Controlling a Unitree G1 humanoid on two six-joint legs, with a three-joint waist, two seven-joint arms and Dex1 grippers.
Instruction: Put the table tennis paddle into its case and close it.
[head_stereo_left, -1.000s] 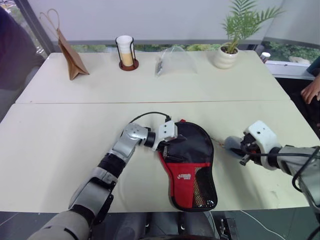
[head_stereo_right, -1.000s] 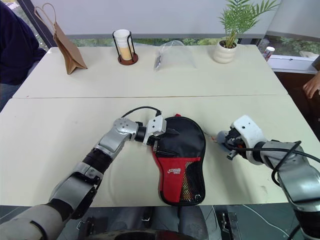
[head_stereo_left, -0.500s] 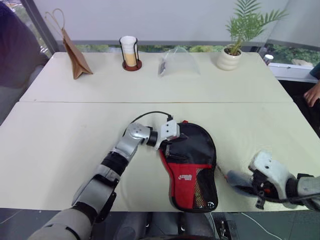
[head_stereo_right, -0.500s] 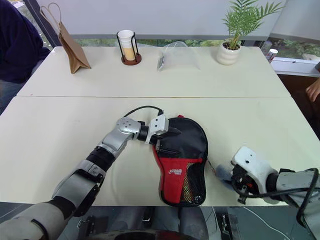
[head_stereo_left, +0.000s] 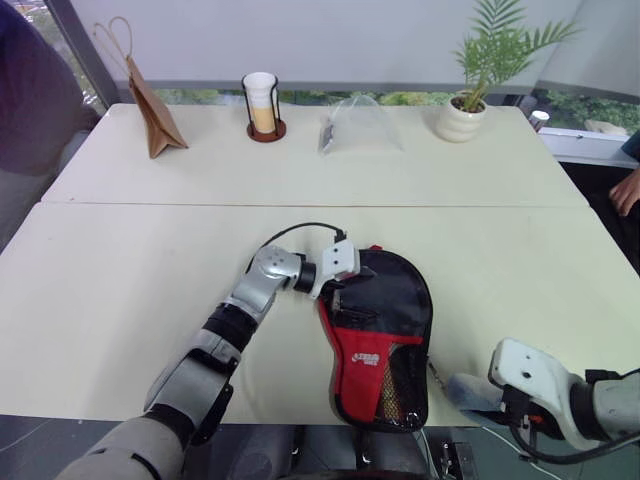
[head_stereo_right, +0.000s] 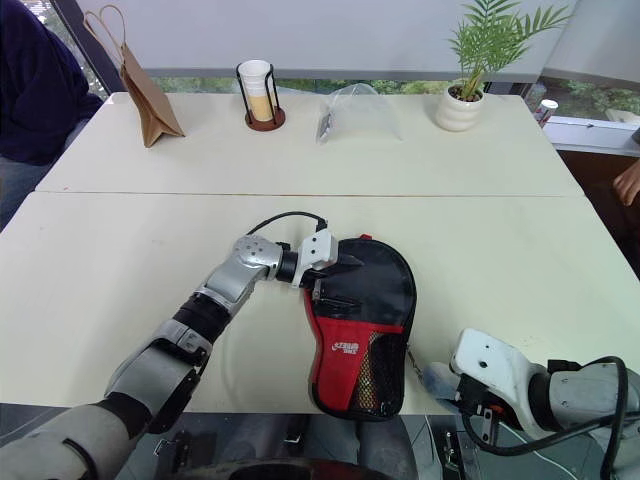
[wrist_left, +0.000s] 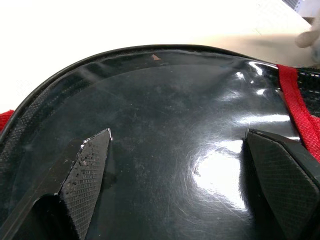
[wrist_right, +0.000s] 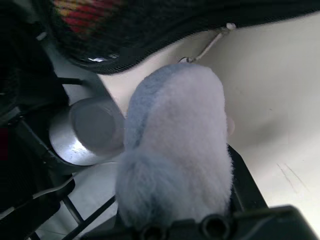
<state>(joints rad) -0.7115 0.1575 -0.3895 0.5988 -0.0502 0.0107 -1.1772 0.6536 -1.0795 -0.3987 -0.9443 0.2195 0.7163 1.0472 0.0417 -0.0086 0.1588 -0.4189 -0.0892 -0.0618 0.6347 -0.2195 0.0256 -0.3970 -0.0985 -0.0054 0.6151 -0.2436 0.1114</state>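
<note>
The black fabric case (head_stereo_left: 392, 296) with a red panel and mesh pocket lies flat on the near table, its narrow end over the front edge. My left gripper (head_stereo_left: 340, 296) is open, with both black fingers (wrist_left: 90, 165) resting on the glossy black top of the case (wrist_left: 175, 125). My right gripper (head_stereo_left: 468, 390) hangs at the table's near edge, right of the case, shut on a fluffy grey pad (wrist_right: 175, 145). A thin zip cord (head_stereo_right: 410, 362) trails from the case's right side. The table tennis paddle is hidden.
On the far table stand a brown paper bag (head_stereo_left: 152, 112), a cup in a black holder (head_stereo_left: 262, 104), a clear plastic bag (head_stereo_left: 358, 126) and a potted plant (head_stereo_left: 460, 118). A person's hand (head_stereo_left: 628, 192) shows at the right edge, and a person in dark clothing (head_stereo_right: 30, 90) at the left.
My right gripper has drawn back from beside the case to the table's near edge, carrying the fluffy pad. The left gripper has stayed on the case.
</note>
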